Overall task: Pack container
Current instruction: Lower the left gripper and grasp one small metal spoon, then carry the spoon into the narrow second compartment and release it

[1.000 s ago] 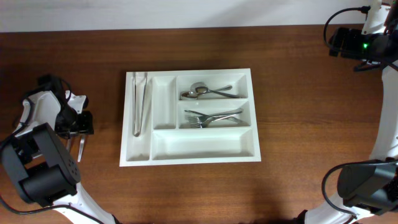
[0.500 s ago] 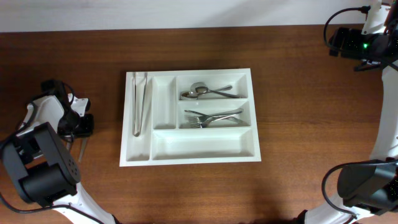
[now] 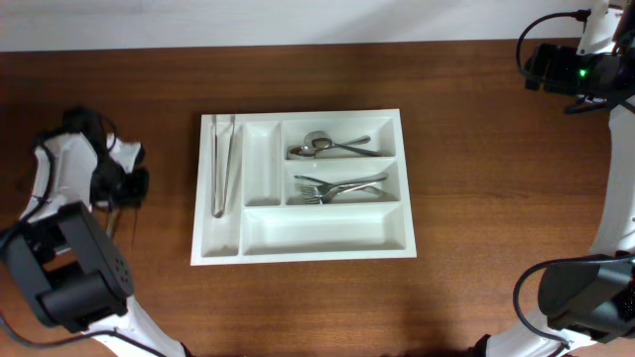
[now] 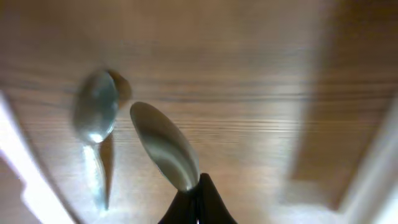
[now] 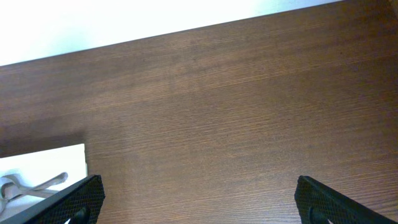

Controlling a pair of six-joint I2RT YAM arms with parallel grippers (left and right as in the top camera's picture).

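Note:
The white container [image 3: 298, 257] lies mid-table with long utensils [image 3: 222, 164] in its left narrow slot, spoons [image 3: 327, 147] in the upper right compartment and forks [image 3: 337, 185] below them. Left of it, my left gripper [image 3: 124, 183] hangs over the wood. The left wrist view shows the left gripper [image 4: 199, 186] shut on the neck of a spoon [image 4: 165, 146], bowl pointing away. A second spoon shows on the wood to its left. My right gripper [image 5: 199, 199] stands open over bare wood at the far right, with the container's corner [image 5: 43, 165] at the view's left edge.
The right gripper sits at the back right corner and the right arm's body [image 3: 585, 297] at the front right. The left arm's body [image 3: 60, 268] fills the front left. A white wall borders the table's far edge [image 5: 124, 18].
The left gripper has gone from half open to shut on a spoon that lay left of the container, and has shifted a little toward the back. The right arm has not moved.

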